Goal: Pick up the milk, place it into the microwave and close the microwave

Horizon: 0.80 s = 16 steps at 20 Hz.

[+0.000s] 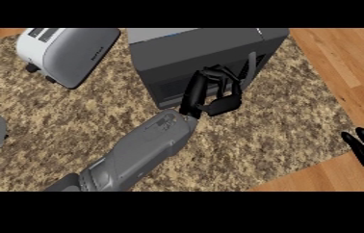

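The milk shows nowhere in the frame; whether it sits inside the microwave at upper centre cannot be told. The left hand, fingers clenched on nothing visible, is at the microwave's dark front, its grey forearm slanting up from lower left; the right hand rests open at the right edge. An off-centre push could slide the microwave along the tabletop instead of shutting its door.

grey forearm ends in black left hand.
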### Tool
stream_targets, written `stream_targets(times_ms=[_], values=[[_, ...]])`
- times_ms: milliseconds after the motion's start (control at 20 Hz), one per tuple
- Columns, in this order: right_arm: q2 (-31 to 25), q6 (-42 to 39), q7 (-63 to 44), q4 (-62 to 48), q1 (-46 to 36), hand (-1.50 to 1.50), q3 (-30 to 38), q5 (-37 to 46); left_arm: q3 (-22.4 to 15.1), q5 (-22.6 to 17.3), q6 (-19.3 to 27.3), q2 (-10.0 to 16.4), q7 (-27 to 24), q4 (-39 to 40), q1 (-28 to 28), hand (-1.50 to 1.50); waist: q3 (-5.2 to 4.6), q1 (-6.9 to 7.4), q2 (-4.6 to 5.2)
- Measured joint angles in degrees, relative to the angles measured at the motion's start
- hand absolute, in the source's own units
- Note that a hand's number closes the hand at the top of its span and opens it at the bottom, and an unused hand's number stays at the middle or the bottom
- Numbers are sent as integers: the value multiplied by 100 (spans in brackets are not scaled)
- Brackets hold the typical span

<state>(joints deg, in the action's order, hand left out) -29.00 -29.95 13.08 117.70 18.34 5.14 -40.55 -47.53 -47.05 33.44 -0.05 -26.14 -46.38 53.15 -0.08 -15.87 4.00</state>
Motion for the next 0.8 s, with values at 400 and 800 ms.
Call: stream_targets(times_ms=[400,800], values=[[-123,-135,-85,162,-42,-150,-44,-211,-46,-209,130,1,-384,41,-8,150,1,-60,25],[-236,-230,-173,309,-57,-150,-88,-337,-83,-396,224,1,-700,85,-9,150,0,-118,42]])
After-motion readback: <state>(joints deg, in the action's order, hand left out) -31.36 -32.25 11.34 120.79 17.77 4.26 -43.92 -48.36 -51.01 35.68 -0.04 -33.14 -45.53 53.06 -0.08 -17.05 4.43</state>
